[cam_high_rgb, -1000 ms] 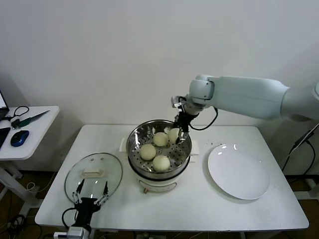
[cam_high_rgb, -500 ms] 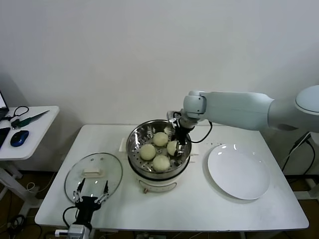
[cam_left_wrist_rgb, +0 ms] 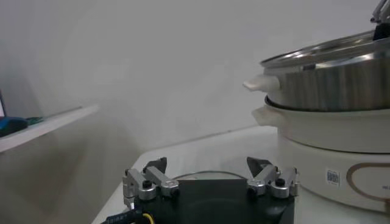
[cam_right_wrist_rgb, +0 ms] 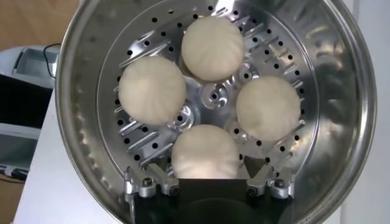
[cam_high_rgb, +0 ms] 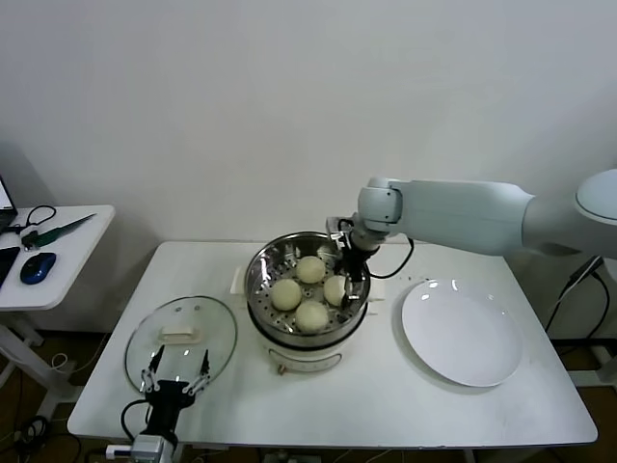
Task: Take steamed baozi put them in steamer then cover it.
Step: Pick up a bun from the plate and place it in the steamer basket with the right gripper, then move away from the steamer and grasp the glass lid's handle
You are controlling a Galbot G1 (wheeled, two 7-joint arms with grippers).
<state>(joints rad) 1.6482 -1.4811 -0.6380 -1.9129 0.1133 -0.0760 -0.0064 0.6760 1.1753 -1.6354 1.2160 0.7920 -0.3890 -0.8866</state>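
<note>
Jaws of right gripper (cam_right_wrist_rgb: 207, 185) spread open astride nearest baozi (cam_right_wrist_rgb: 205, 150), frame centre.
Four buns inside steamer (cam_high_rgb: 258, 273); left gripper (cam_high_rgb: 174, 374) open, lower left, by cover (cam_high_rgb: 180, 334).

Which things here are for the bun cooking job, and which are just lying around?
For the job:
four baozi
steamer
cover
right end effector
white plate

Just lying about:
mouse
side table
</note>
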